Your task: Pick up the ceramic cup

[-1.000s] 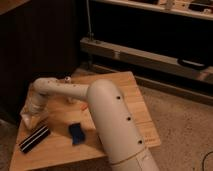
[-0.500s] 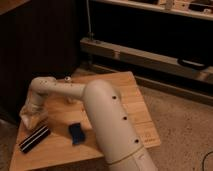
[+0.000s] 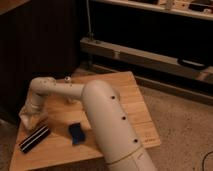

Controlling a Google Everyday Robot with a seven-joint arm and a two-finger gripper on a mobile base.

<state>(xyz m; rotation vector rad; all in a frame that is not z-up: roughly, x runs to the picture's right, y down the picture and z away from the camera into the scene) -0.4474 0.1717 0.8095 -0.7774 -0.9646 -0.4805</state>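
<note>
Blue sponge (image 3: 76,132) and a black striped block (image 3: 34,138) lie just nearer than the pincer (image 3: 29,115), neither being its target. Its grip cannot be told. The pale ceramic cup (image 3: 23,121) seems right at it, which would explain the low reach over the desk (image 3: 120,95).

We see 1 white arm (image 3: 107,120) coming in from the near right, its thick link running far and left to a bent elbow (image 3: 41,86). Below it the wrist (image 3: 35,102) angles down, and the gripper (image 3: 30,119) hangs at the left, pointing downward.
</note>
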